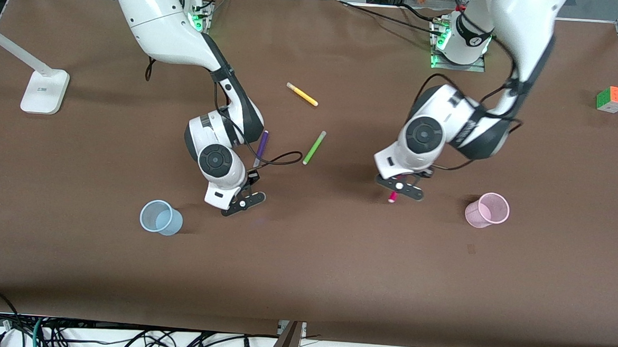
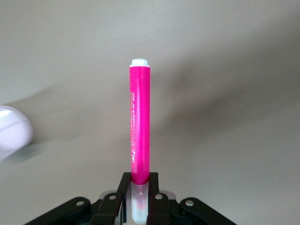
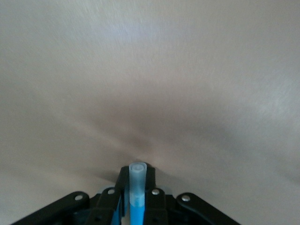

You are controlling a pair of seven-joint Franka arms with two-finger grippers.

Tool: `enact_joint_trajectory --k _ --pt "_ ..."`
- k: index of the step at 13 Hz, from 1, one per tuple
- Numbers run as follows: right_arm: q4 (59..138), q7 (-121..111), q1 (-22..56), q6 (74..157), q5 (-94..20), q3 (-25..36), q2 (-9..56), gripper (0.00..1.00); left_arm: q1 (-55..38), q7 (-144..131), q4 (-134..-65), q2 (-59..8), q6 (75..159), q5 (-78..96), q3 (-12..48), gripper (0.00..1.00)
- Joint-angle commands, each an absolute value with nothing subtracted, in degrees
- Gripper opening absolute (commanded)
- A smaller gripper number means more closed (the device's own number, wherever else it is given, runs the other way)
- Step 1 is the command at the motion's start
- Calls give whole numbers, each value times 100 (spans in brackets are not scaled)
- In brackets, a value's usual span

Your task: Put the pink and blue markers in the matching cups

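Observation:
My left gripper [image 1: 399,188] is shut on the pink marker [image 1: 392,197], over the table a short way from the pale pink cup [image 1: 487,210], toward the table's middle. In the left wrist view the marker [image 2: 139,122] sticks out from the gripper [image 2: 139,180], and the pink cup [image 2: 11,133] shows at the edge. My right gripper [image 1: 241,201] is over the table beside the pale blue cup [image 1: 161,217]. In the right wrist view it [image 3: 137,177] is shut on the blue marker [image 3: 137,190], pale end outward. The blue marker is hidden in the front view.
A purple pen [image 1: 261,147], a lime-green pen [image 1: 314,148] and a yellow pen [image 1: 302,94] lie mid-table, farther from the front camera than the cups. A puzzle cube [image 1: 613,99] sits at the left arm's end and a white lamp base [image 1: 43,91] at the right arm's end.

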State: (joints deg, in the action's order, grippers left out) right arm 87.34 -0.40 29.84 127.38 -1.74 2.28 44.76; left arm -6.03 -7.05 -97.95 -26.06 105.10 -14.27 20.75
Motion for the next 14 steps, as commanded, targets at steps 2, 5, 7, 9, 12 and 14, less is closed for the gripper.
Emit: enact_joint_trajectory --k 2,5,7,9,12,14 --pt "8386 -323 2857 12359 -220 264 3825 0 -168 1138 -8869 -2821 9055 -2290 2004 0" --pt "7780 -2076 2647 11815 -272 308 3657 0 -141 1905 -8859 -2882 8676 -3791 1767 0" --pt "7717 -3403 2217 11681 -577 246 3438 0 -149 2607 -8903 -3049 8579 -4847 1740 0" --pt "7717 -5010 1813 11663 -1752 281 3366 0 -132 3224 -8965 -3216 8175 -5281 1749 0" --pt "7734 -6772 1320 11558 -2661 281 3375 0 -193 3182 -9044 -3514 8252 -5309 1749 0" --pt "7743 -7476 1047 11426 -3135 264 3427 0 -176 3173 -9061 -3638 8384 -5309 1749 0"
